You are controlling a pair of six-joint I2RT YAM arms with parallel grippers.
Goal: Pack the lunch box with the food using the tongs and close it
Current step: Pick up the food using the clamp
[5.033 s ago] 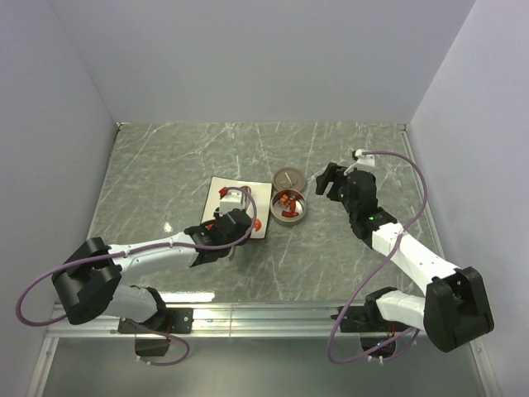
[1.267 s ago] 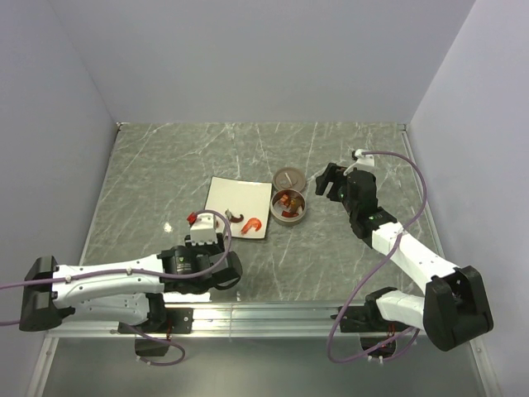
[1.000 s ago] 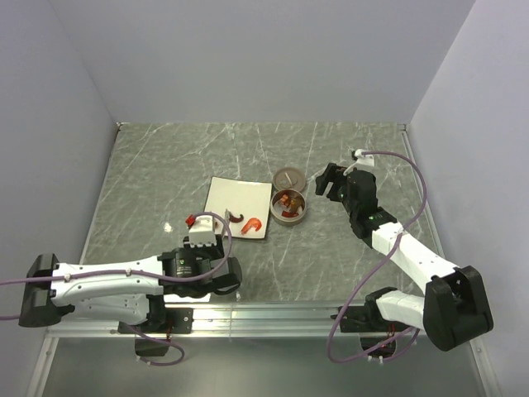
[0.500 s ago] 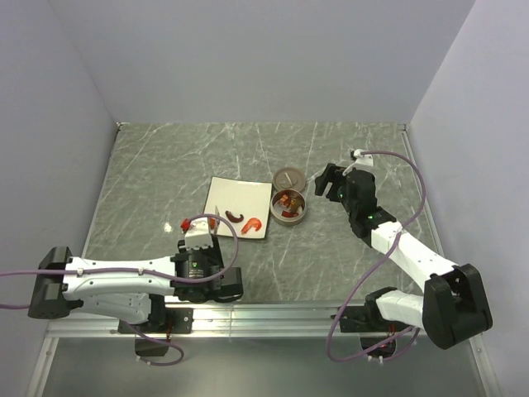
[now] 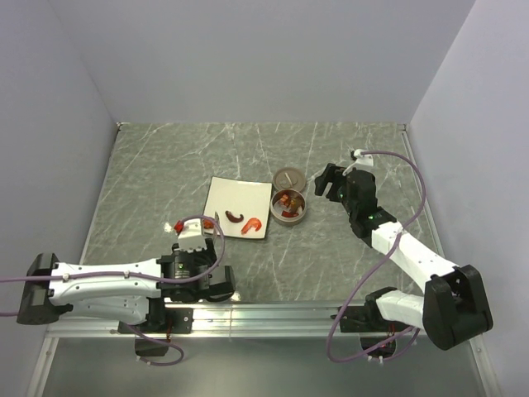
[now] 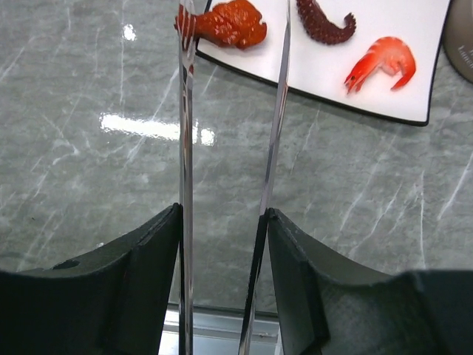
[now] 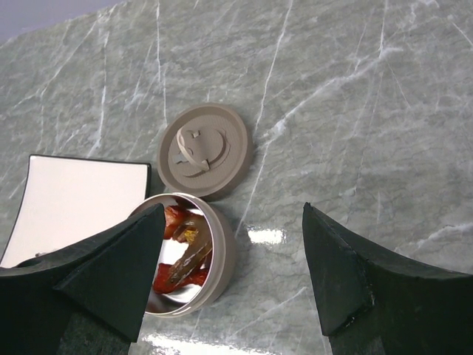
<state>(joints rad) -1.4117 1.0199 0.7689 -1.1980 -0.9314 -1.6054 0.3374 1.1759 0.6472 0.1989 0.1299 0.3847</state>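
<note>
Silver metal tongs [image 6: 185, 170] sit clamped in the left hand [image 6: 222, 222]. Their two thin arms run side by side between its dark fingers [image 6: 140, 281] and out towards the white square plate [image 6: 318, 70]. The arms stand apart from each other. They reach the plate's near left corner, where a chunky red-orange piece [image 6: 229, 24] lies at the edge between them. The left arm crosses that piece's left end. The right arm passes just beside its other end and out of the top of the wrist view, so whether the tips press on it cannot be told. Further along the plate lie a dark brown curled piece [image 6: 321, 26] and an orange shrimp [image 6: 373, 59], apart from each other.

The lunch box [image 5: 289, 208], a round shallow metal tin, stands uncovered on the grey-green marbled surface [image 5: 165, 174], just beside the plate's right edge. Several red-orange and brown pieces [image 7: 181, 248] lie inside it. Its flat greyish-brown lid [image 7: 205, 150] lies on the surface at the tin's far side, right against the rim, with a raised pattern facing up.

The right hand [image 7: 233, 214] hangs above the tin and lid, spread wide with nothing in it. In the overhead view it is to the right of the lunch box.
</note>
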